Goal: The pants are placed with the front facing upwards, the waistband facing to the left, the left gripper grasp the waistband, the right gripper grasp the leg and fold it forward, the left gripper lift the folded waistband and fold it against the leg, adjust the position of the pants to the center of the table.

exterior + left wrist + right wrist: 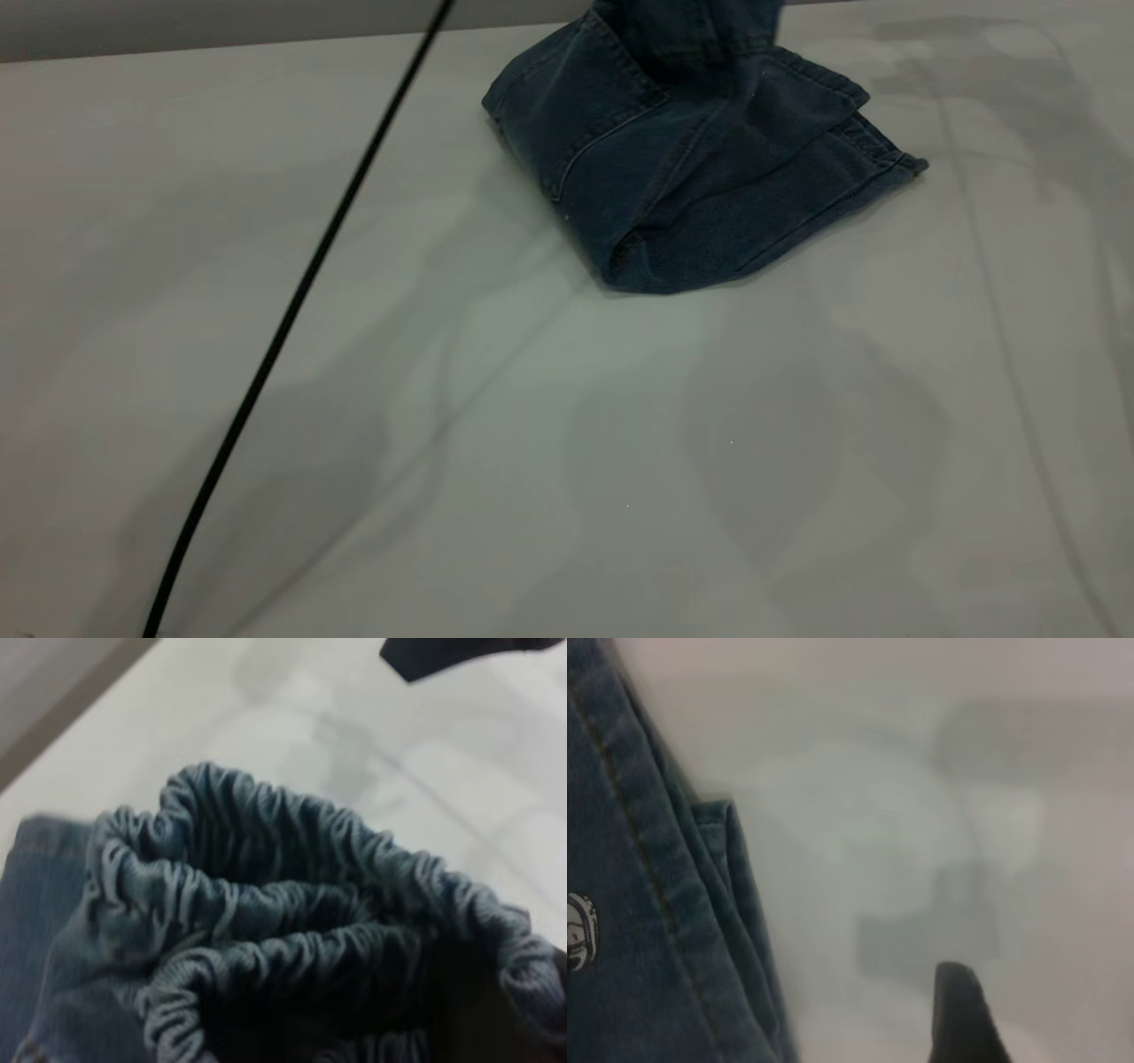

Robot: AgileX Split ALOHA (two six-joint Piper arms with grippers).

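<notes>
Pants (673, 168) folded on counter (532, 443), upper part cut off by frame; waistband (292, 904) bunched up close; both hands' states can't tell.

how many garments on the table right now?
1. The pants sit folded at the far middle of the table, with the waistband bunched close under the left wrist camera. Nothing else is visible, though their top runs out of frame.
</notes>
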